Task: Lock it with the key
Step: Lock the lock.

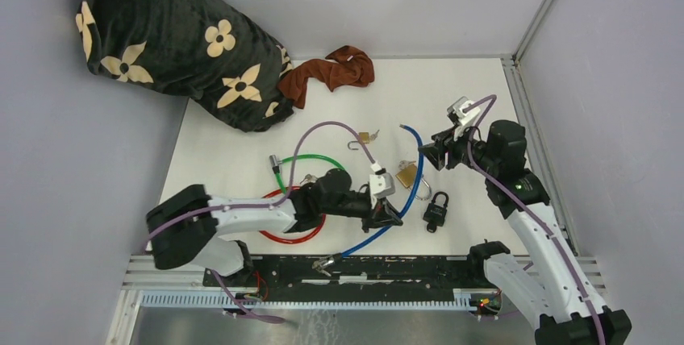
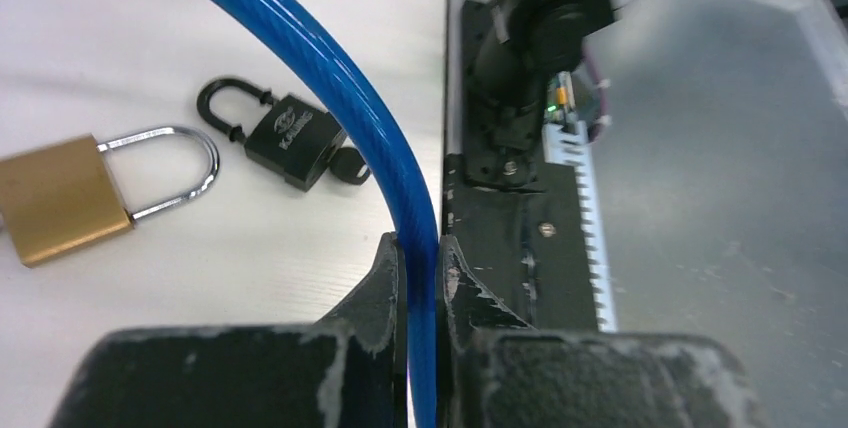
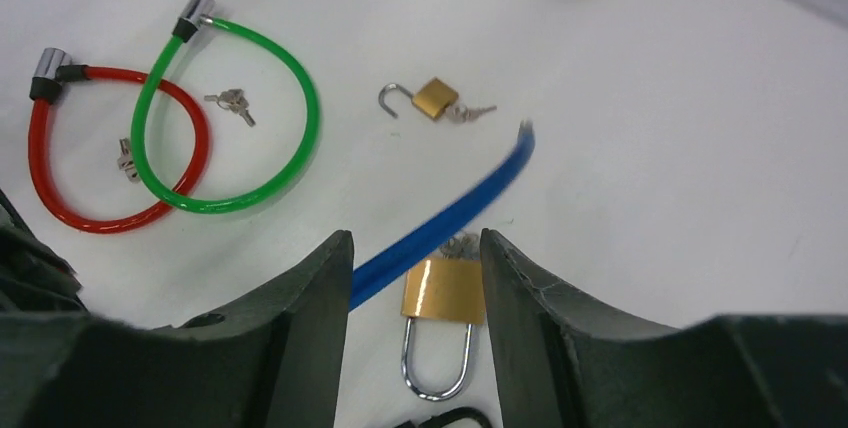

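Left tool point(image 2: 420, 248): closed on the blue cable point(image 2: 330, 68). In the left wrist view both fingers press the cable from either side, with no gap showing.

Right tool point(image 3: 415, 243): open, jaws clearly apart, gripping nothing. The blue cable runs under the gap between its fingers in the right wrist view, blurred. Cannot tell whether it touches either finger.

Blue cable, top view point(image 1: 419, 184): a long arc held up above the tabletop point(image 1: 468, 79). Its far tip is near the right tool point(image 1: 431, 154), its middle is in the left tool point(image 1: 385, 214), and its near end is at the near edge by the arm bases.

Big brass padlock point(image 3: 443, 293): shackle closed, lying flat just beside the blue cable.

Black padlock point(image 2: 290, 138): lying flat, shackle closed, a key in its base. The cable crosses in front of it in the left wrist view.

Small brass padlock point(image 3: 435, 98): shackle swung open, a key in it, well apart from both tools.

Green cable point(image 3: 315, 113) and red cable point(image 3: 40, 168): overlapping loops to the left. Loose keys point(image 3: 232, 101) lie inside the green loop.

Brown cloth point(image 1: 331, 71) and dark flowered blanket point(image 1: 161, 39): at the far edge, touching each other.
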Controlling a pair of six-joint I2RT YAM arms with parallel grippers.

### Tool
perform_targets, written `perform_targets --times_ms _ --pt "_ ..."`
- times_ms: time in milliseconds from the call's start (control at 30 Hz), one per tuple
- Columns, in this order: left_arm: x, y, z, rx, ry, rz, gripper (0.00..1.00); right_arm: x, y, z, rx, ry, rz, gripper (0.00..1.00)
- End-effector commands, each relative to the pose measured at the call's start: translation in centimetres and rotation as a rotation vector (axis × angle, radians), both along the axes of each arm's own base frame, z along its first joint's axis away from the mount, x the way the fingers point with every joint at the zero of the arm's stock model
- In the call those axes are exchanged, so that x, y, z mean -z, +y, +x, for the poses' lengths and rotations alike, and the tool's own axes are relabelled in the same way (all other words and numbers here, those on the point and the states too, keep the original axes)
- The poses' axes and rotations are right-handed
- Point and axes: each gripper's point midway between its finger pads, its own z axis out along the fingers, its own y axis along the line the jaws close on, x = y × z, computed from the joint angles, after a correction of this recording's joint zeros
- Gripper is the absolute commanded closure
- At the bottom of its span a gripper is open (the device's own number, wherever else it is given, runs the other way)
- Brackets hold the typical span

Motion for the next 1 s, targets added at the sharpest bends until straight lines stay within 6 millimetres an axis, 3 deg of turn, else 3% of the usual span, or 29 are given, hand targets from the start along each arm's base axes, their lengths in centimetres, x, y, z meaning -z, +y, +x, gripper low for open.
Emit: perform_targets --times_ms 0,133,300,467,600,833,967 --pt "-5.4 3.4 -2.3 0.177 -0.128 -0.111 0.98 -5.9 2.1 -1.9 -0.25 -0.302 -0.03 0.45" --pt "-7.4 6.0 -3.6 0.274 -0.249 -0.104 0.98 -8.3 3.8 -5.5 -0.495 -0.578 -0.091 0.43" --pt "-8.7 8.5 -3.6 0.298 -0.26 -0.082 0.98 -9.2 3.6 -9.0 -0.664 -0.966 -0.317 0.28" --pt "-8.9 10.0 -3.5 0.318 -0.27 -0.059 0.98 -10.0 3.1 -9.5 -0.746 -1.093 -0.499 0.24" --pt "-9.1 10.1 -3.5 0.314 -0.243 -0.043 0.98 -11.7 4.6 -11.4 -0.883 -1.28 -0.462 0.24" --pt "-11.0 9.0 -3.8 0.306 -0.078 -0.081 0.98 -14.7 5.2 -11.2 -0.802 -1.493 -0.442 0.24" --pt "-13.1 7.8 -0.8 0.164 0.058 -0.112 0.98 -14.4 5.5 -8.9 -0.752 -1.461 -0.474 0.22"
